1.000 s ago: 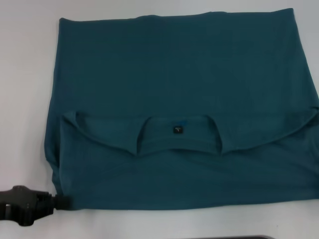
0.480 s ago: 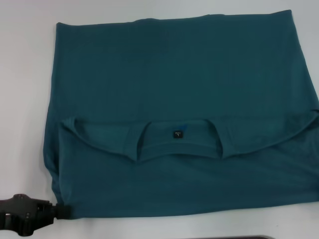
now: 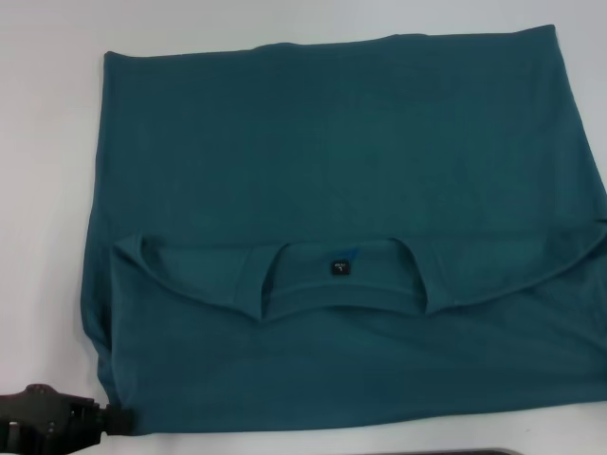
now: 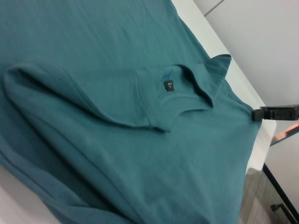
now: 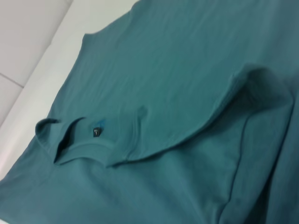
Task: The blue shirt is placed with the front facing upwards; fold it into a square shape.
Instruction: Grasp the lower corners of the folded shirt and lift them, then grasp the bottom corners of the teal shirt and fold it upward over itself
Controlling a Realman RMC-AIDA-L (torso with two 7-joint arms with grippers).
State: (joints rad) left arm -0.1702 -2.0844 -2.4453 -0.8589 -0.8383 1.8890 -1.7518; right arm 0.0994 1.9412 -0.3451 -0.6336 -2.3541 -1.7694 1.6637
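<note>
The shirt (image 3: pixel 332 190) lies flat on the table (image 3: pixel 47 142), its collar end folded over toward the robot. The left hand (image 3: pixel 119 419) sits at the near left corner; whether it grips the cloth I cannot tell. The right hand is unseen. Soft, light, limp fabric: probably best pinched at corners.

One blue shirt (image 3: pixel 341 171), one gripper (image 3: pixel 57 425)

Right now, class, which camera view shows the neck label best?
The left wrist view: the label is largest there, square-on inside the collar. The head view shows it as a small black square; the right wrist view shows it small and slanted.
</note>
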